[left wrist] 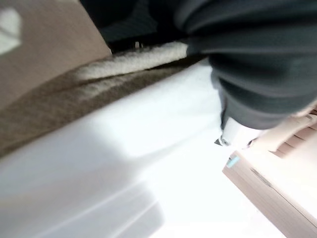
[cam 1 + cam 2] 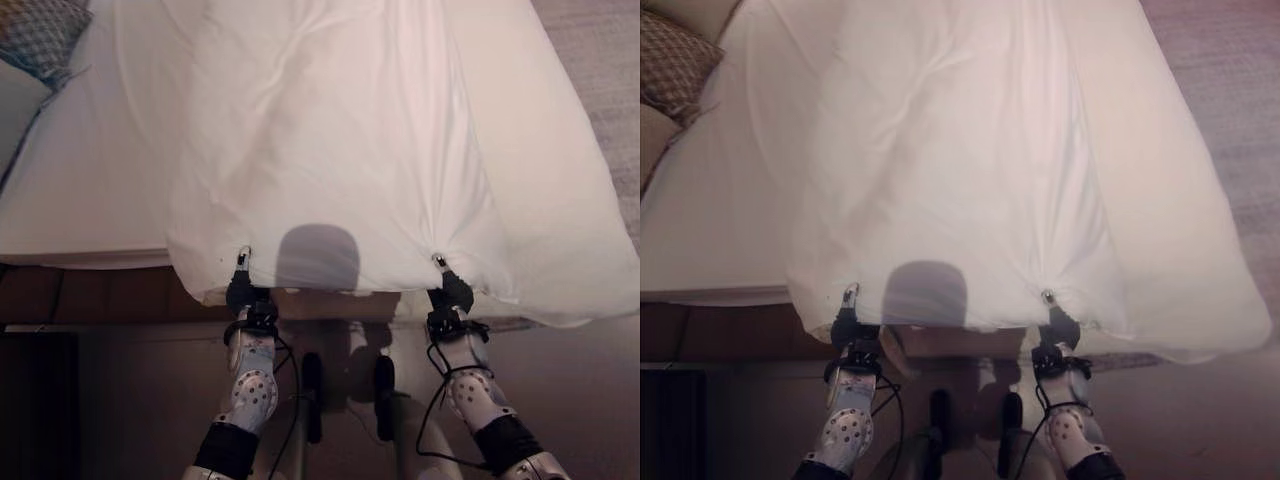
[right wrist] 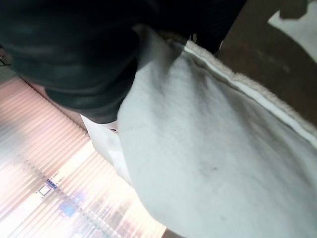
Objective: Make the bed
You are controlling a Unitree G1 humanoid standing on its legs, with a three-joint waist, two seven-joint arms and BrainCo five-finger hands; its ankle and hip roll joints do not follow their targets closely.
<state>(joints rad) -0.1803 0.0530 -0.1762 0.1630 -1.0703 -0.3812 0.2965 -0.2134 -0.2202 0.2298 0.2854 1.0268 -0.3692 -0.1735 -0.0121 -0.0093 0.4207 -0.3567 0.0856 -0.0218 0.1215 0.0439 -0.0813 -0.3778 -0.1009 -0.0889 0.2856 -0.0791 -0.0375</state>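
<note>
- Your left hand [image 2: 243, 283] and right hand [image 2: 447, 285] each pinch the duvet [image 2: 340, 150] hem at the bed's near long side.
- Duvet's long axis runs straight away from you, both hands equally near.

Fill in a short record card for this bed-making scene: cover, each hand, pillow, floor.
cover: white duvet spread over the bed, near edge hanging past the mattress
left hand: at the duvet's near edge, cloth gathered at it, fingers visible
right hand: same, further right along the edge
pillow: grey patterned cushion at the far left corner
floor: brown carpet right of the bed
</note>
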